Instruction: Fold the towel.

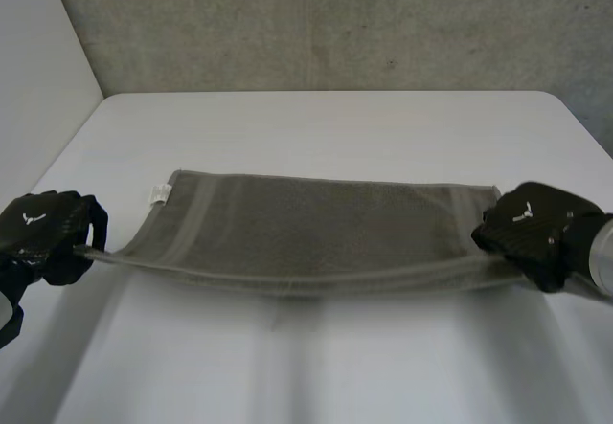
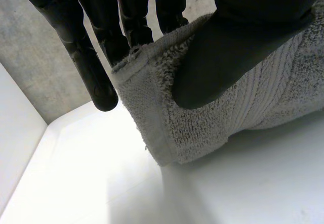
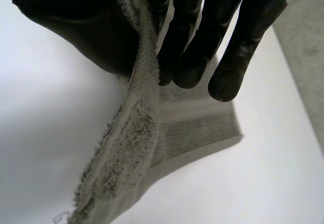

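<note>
Grey-green terry towel (image 1: 316,228) spans nine to three o'clock; left hand (image 1: 43,233) clamps its nine o'clock near corner, right hand (image 1: 532,228) the three o'clock one.

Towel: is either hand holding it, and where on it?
Both are. The left hand pinches the towel at its near left corner, and the right hand pinches its near right corner, thumb against fingers.

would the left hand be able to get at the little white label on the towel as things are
Probably not without letting go: the left hand is pinching a near corner of the towel. The label sits at the far corner on that side, with nothing lying between.
</note>
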Available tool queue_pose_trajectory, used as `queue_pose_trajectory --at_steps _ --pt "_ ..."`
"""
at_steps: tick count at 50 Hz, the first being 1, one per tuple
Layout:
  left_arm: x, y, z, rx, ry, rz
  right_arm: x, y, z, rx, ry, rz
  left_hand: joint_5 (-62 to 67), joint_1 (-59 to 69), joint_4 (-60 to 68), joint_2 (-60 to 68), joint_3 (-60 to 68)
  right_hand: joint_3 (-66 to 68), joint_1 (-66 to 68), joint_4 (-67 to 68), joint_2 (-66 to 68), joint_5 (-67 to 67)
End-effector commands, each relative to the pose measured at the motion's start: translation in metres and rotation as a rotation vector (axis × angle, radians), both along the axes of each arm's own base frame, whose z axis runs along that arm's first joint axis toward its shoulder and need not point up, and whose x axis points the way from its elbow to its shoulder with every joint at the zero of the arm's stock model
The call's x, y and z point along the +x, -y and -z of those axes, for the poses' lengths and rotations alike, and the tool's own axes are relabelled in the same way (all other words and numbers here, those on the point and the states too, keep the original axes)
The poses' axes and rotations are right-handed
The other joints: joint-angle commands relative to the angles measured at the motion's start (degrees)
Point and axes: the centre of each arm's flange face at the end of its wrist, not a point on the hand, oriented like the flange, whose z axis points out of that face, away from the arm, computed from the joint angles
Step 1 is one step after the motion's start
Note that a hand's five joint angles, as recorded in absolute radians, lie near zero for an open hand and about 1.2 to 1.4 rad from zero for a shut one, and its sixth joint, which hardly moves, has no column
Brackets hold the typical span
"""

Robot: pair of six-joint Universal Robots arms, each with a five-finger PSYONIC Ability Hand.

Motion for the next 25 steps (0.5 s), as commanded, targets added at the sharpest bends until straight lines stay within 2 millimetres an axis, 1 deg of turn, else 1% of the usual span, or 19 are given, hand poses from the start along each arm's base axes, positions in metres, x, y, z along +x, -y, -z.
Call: queue_pose_trajectory --at_steps 1,2,3,4,5,6,7,8,9,10,11,12,13,14,15,16,18,22,25 --pt "-0.004 0.035 0.013 -0.014 -0.006 0.067 0.014 0.051 0.026 -0.056 -0.003 -0.011 11.30 11.64 10.28 10.23 10.36 2.95 3.39 3.11 4.13 1.55" --pt "-0.004 0.036 0.013 -0.014 -0.006 0.068 0.018 0.061 0.032 -0.066 -0.001 -0.019 11.30 11.64 10.28 10.23 10.36 2.95 3.39 3.11 4.13 1.55" --pt "-0.014 0.046 0.018 -0.020 -0.009 0.109 0.018 0.061 0.032 -0.066 -0.001 -0.019 11.30 11.64 10.28 10.23 10.36 2.95 3.39 3.11 4.13 1.55" --pt "-0.024 0.055 0.024 -0.015 -0.014 0.134 0.024 0.070 0.040 -0.080 0.002 -0.032 11.30 11.64 10.28 10.23 10.36 2.95 3.39 3.11 4.13 1.55" --pt "-0.024 0.056 0.024 -0.015 -0.014 0.134 0.024 0.070 0.041 -0.080 0.002 -0.032 11.30 11.64 10.28 10.23 10.36 2.95 3.39 3.11 4.13 1.55" --pt "-0.027 0.067 0.029 -0.007 -0.015 0.124 0.030 0.079 0.047 -0.102 0.001 -0.049 11.30 11.64 10.28 10.23 10.36 2.95 3.39 3.11 4.13 1.55" --pt "-0.027 0.067 0.029 -0.007 -0.015 0.124 0.037 0.087 0.054 -0.134 -0.003 -0.070 11.30 11.64 10.28 10.23 10.36 2.95 3.39 3.11 4.13 1.55" --pt "-0.029 0.081 0.036 0.005 -0.012 0.102 0.037 0.087 0.054 -0.134 -0.003 -0.071 11.30 11.64 10.28 10.23 10.36 2.95 3.39 3.11 4.13 1.55" --pt "-0.029 0.081 0.036 0.005 -0.012 0.102 0.043 0.096 0.060 -0.171 -0.009 -0.088 11.30 11.64 10.28 10.23 10.36 2.95 3.39 3.11 4.13 1.55" --pt "-0.030 0.097 0.042 0.009 -0.008 0.077 0.047 0.106 0.066 -0.208 -0.013 -0.101 11.30 11.64 10.28 10.23 10.36 2.95 3.39 3.11 4.13 1.55" --pt "-0.032 0.114 0.046 -0.003 -0.005 0.055 0.047 0.106 0.066 -0.209 -0.013 -0.101 11.30 11.64 10.28 10.23 10.36 2.95 3.39 3.11 4.13 1.55" --pt "-0.032 0.114 0.046 -0.003 -0.005 0.055 0.051 0.116 0.072 -0.251 -0.017 -0.111 11.30 11.64 10.28 10.23 10.36 2.95 3.39 3.11 4.13 1.55" --pt "-0.039 0.126 0.050 -0.017 -0.005 0.059 0.055 0.129 0.078 -0.301 -0.014 -0.114 11.30 11.64 10.28 10.23 10.36 2.95 3.39 3.11 4.13 1.55" --pt "-0.049 0.137 0.053 -0.031 -0.009 0.071 0.055 0.129 0.078 -0.302 -0.014 -0.114 11.30 11.64 10.28 10.23 10.36 2.95 3.39 3.11 4.13 1.55" --pt "-0.049 0.137 0.053 -0.031 -0.009 0.071 0.057 0.139 0.083 -0.337 -0.014 -0.107 11.30 11.64 10.28 10.23 10.36 2.95 3.39 3.11 4.13 1.55" --pt "-0.058 0.148 0.055 -0.043 -0.020 0.080 0.057 0.140 0.083 -0.337 -0.014 -0.106 11.30 11.64 10.28 10.23 10.36 2.95 3.39 3.11 4.13 1.55" --pt "-0.063 0.157 0.057 -0.053 -0.032 0.082 0.060 0.154 0.094 -0.362 -0.013 -0.099 11.30 11.64 10.28 10.23 10.36 2.95 3.39 3.11 4.13 1.55" --pt "-0.076 0.178 0.065 -0.082 -0.041 0.082 0.061 0.165 0.104 -0.364 -0.024 -0.079 11.30 11.64 10.28 10.23 10.36 2.95 3.39 3.11 4.13 1.55" --pt "-0.081 0.185 0.067 -0.097 -0.037 0.074 0.061 0.175 0.110 -0.376 -0.029 -0.057 11.30 11.64 10.28 10.23 10.36 2.95 3.39 3.11 4.13 1.55"
